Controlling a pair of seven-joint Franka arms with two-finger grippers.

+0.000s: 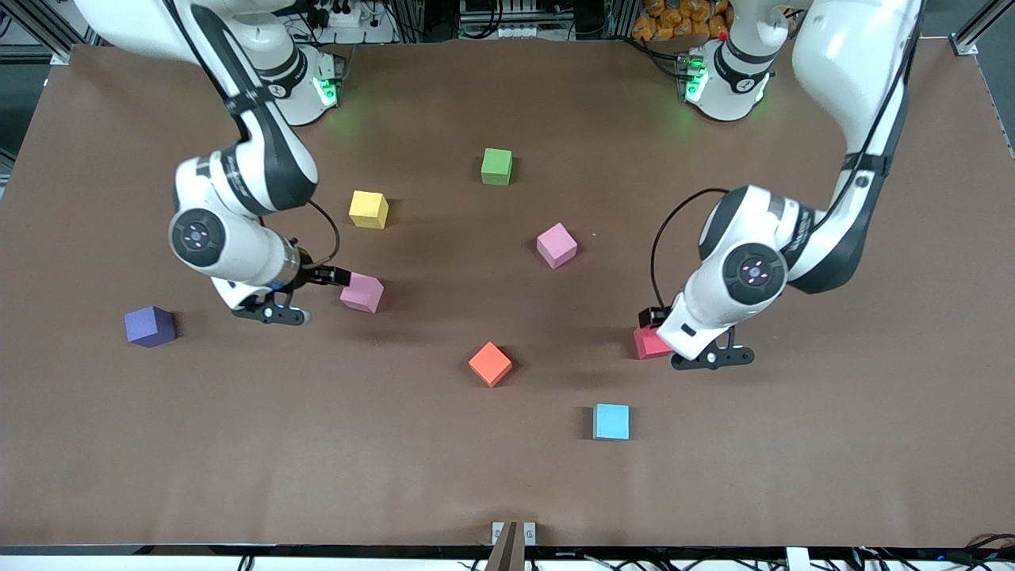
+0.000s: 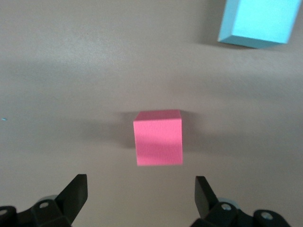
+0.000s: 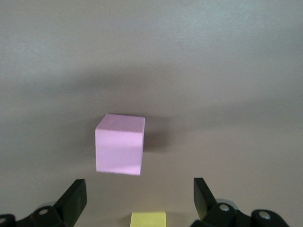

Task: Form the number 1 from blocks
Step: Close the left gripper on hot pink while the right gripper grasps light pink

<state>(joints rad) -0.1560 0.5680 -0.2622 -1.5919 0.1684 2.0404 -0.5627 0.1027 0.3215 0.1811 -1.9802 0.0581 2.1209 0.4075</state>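
Eight blocks lie apart on the brown table, among them green [image 1: 496, 166], yellow [image 1: 369, 209], one pink block [image 1: 557, 245] near the middle, a second pink block [image 1: 362, 292] and a red block [image 1: 649, 343]. My right gripper [image 1: 335, 276] hangs open beside that second pink block [image 3: 120, 144], which lies ahead of the open right gripper [image 3: 139, 198] and outside its fingers; the yellow block [image 3: 148, 219] shows low between them. My left gripper [image 1: 653, 317] is open over the red block [image 2: 158, 137] and partly hides it. In the left wrist view the left gripper [image 2: 140, 196] holds nothing.
A purple cube [image 1: 150, 326] sits toward the right arm's end. An orange cube [image 1: 490, 363] and a light blue cube [image 1: 611, 421] lie nearer the front camera; the light blue cube [image 2: 258, 21] is close to the red block.
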